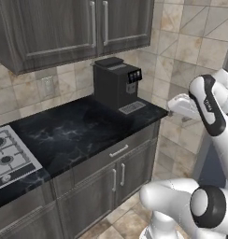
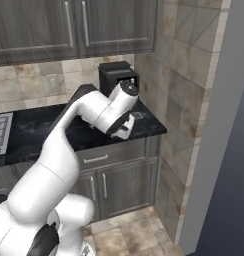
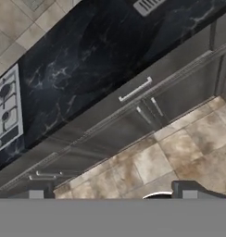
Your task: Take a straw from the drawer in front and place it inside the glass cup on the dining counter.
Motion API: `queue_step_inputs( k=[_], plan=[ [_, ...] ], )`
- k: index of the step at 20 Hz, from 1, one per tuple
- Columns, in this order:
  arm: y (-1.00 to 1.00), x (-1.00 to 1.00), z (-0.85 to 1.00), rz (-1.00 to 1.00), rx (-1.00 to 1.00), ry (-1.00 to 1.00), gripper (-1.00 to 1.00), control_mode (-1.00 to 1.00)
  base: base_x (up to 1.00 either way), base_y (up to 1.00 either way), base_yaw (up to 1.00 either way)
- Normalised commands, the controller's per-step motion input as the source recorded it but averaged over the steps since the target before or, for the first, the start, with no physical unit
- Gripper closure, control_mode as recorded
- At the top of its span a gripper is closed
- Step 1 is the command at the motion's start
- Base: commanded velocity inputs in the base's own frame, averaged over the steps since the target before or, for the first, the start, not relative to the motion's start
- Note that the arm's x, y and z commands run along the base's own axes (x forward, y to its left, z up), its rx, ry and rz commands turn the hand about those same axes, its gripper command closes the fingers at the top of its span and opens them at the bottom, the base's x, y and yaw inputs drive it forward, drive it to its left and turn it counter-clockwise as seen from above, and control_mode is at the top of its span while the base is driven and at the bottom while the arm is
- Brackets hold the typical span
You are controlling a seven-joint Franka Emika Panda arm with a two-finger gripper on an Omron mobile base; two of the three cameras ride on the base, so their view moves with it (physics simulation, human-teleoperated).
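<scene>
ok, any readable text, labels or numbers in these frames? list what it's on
None readable.
Arm link: a small grey mark, too blurred to read.
Coffee machine: dark button panel on the front, no legible characters.
Drawer, cabinets, hob: no lettering seen.

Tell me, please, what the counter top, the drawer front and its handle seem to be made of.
Counter top: looks like polished black marble, given the white veins.
Drawer front: dark grey wood or laminate, with faint grain.
Handle: probably brushed metal, a thin silvery bar.
</scene>
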Motion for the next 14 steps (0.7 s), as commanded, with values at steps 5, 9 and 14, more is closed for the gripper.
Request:
queue_step_inputs(
  k=[5, 9, 14],
  plan=[
    [-0.27, 0.05, -0.76, 0.00, 0.12, 0.00, -1.00, -1.00, 0.00, 0.00, 0.00],
    [-0.01, 0.24, -0.91, 0.00, 0.17, 0.00, -1.00, -1.00, 0.00, 0.00, 0.00],
    [0.00, 0.23, -0.80, 0.00, 0.27, 0.00, -1.00, -1.00, 0.00, 0.00, 0.00]
  ],
)
